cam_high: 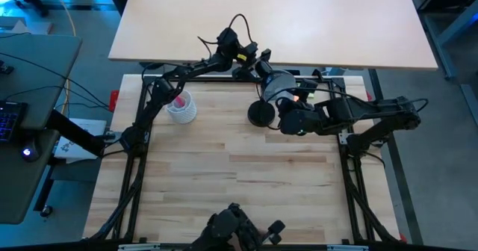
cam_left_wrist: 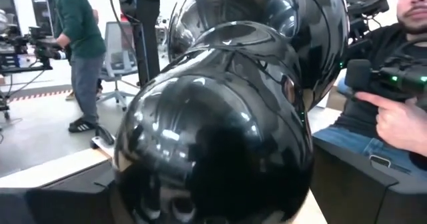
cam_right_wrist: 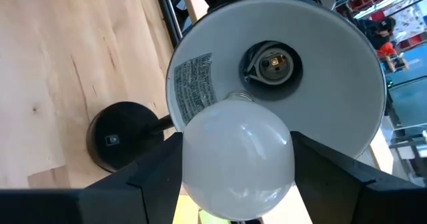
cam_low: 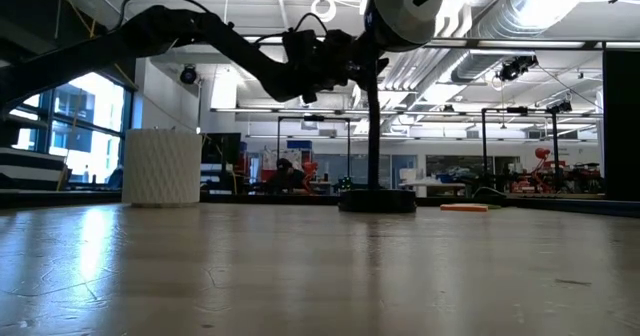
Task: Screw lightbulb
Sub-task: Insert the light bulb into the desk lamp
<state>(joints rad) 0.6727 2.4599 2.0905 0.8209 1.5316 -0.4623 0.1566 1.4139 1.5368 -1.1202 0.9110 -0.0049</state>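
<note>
My left pincer [cam_high: 258, 59] is spread wide around the back of the shiny black lamp shade [cam_left_wrist: 220, 117], steadying it. My right pincer [cam_right_wrist: 233, 161] grips the lightbulb [cam_right_wrist: 237, 157] by its round glass, just in front of the empty socket [cam_right_wrist: 273, 65]. It is light, smooth, slippery and easy to break, so I squeeze gently. The shade's sticker [cam_right_wrist: 195, 84] has writing I cannot read

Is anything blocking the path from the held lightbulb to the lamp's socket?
Nothing visible does. The right gripper holds the lightbulb just below the shade's open mouth, with the socket empty and unobstructed beyond it.
</note>
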